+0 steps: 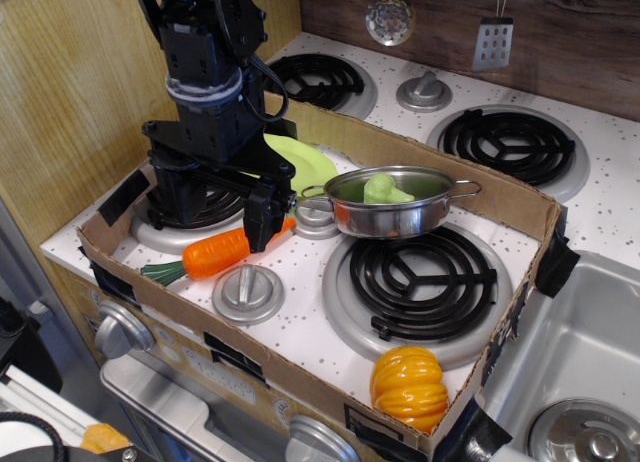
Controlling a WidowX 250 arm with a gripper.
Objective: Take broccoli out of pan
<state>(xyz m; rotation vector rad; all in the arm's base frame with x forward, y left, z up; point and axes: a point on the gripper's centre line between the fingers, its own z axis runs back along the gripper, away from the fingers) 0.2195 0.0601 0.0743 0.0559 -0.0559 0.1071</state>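
Stove [300, 322] is sitting inside a low cardboard wall [440, 157]. Black arm is hanging over the front-left burner [185, 217], gripper [262, 217] pointing down just above the carrot [215, 254]; how far the jaws are parted cannot be told, nothing seen in them. Pan [392, 202] is resting at the back edge of the front-right burner [422, 282]. Broccoli [383, 190] is sitting inside the pan. Plate [303, 164] is lying beside it. Pumpkin [409, 387] is sitting at the front corner.

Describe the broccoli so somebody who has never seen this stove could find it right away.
Start at the big black coil burner at front right of the toy stove. At its back edge sits a shiny steel pan, and the broccoli is inside: a small, lumpy, pale-green piece, unlike the flat yellow-green plate to the left.
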